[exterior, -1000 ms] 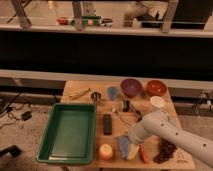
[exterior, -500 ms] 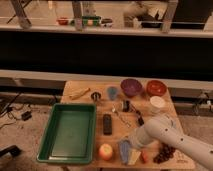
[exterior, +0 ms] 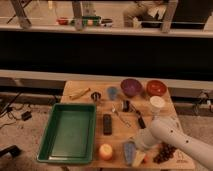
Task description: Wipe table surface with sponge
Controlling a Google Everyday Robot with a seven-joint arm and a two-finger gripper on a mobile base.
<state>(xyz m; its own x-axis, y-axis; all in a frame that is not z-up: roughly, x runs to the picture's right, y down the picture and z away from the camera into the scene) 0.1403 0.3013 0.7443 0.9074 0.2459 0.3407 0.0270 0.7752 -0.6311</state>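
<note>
Blue sponge (exterior: 129, 151) on the table surface (exterior: 146, 107) — gripper (exterior: 136, 146) is at it, its hold impossible to tell — wiping not yet begun

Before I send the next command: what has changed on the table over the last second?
The arm moved slightly toward the near edge of the table. This kept the gripper at the sponge. Whether it has taken hold of the sponge does not show. The sponge has shifted slightly right and nearer; the green tray, remote and orange look unmoved.
</note>
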